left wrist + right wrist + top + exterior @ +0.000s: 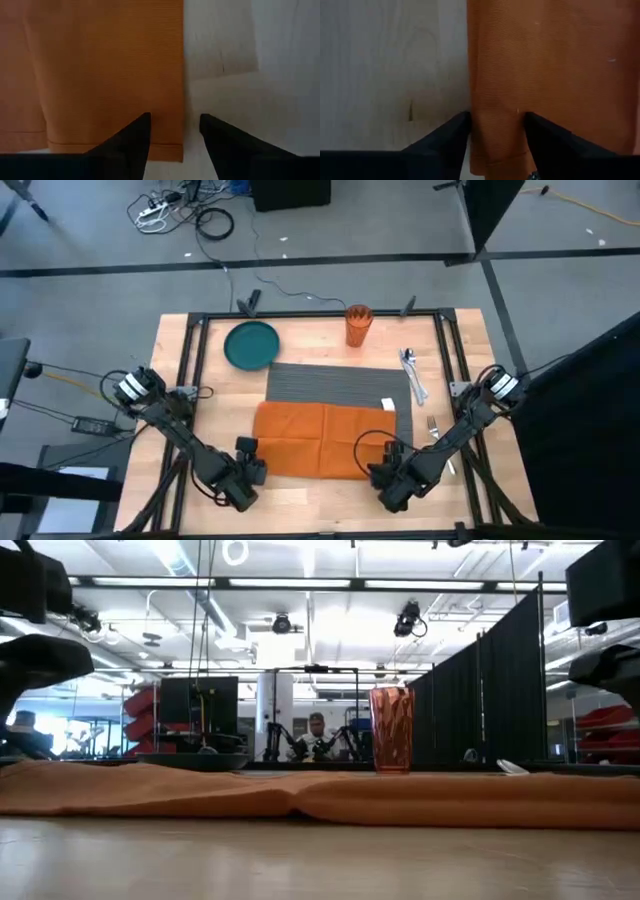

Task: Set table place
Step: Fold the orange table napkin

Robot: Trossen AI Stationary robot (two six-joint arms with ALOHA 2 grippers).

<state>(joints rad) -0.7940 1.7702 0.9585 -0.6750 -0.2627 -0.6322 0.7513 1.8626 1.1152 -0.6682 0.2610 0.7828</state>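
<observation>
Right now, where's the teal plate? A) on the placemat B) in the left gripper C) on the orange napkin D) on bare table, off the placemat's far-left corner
D: the high view shows the teal plate on bare table beyond the placemat corner, clear of the orange napkin.

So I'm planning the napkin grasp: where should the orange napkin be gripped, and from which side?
Judging from its pose, the orange napkin is best pinched at its two near corners, from the table's near edge. It lies flat on the placemat, and the open left gripper and right gripper each straddle its near edge there.
</observation>
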